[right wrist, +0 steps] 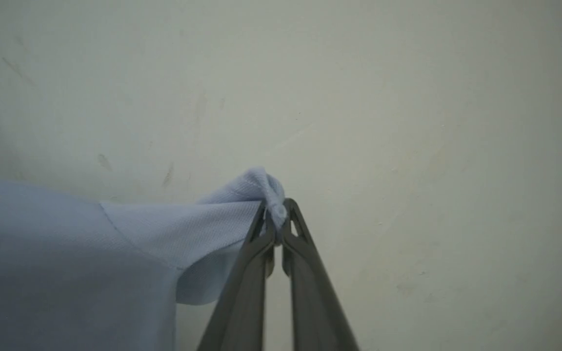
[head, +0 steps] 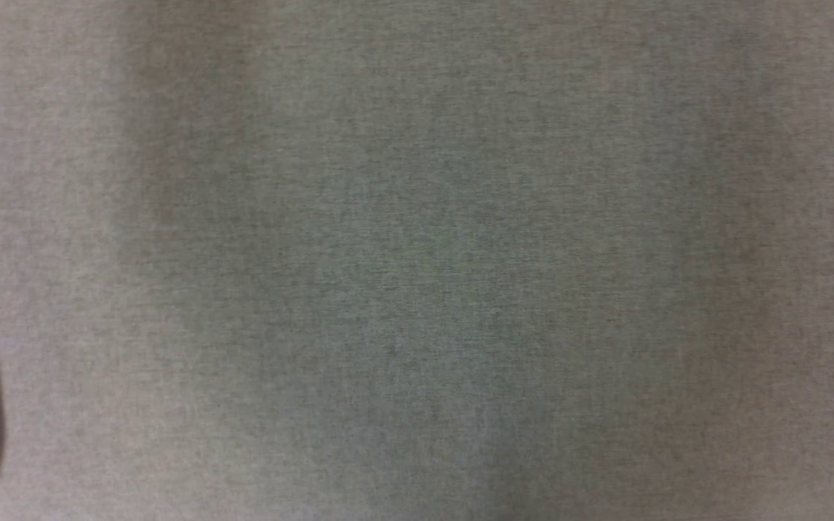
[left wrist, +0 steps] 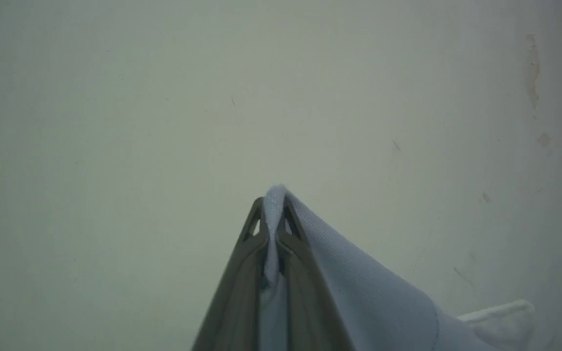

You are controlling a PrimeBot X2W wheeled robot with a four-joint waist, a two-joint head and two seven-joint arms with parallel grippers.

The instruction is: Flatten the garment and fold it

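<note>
Jaws on both arms clamp garment (right wrist: 66, 253) edges; pale surface (left wrist: 164, 97) lies beyond.

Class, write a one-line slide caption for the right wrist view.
Right gripper pinching a bunched edge of the light blue shirt, its fabric spreading toward the picture's left against a pale background.

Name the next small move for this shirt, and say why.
Probably lower both tools together, kept apart, to lay the shirt flat on the table: the left tool and right tool are each shut on a pinch of its blue fabric, which drapes loosely from each pinch.
</note>
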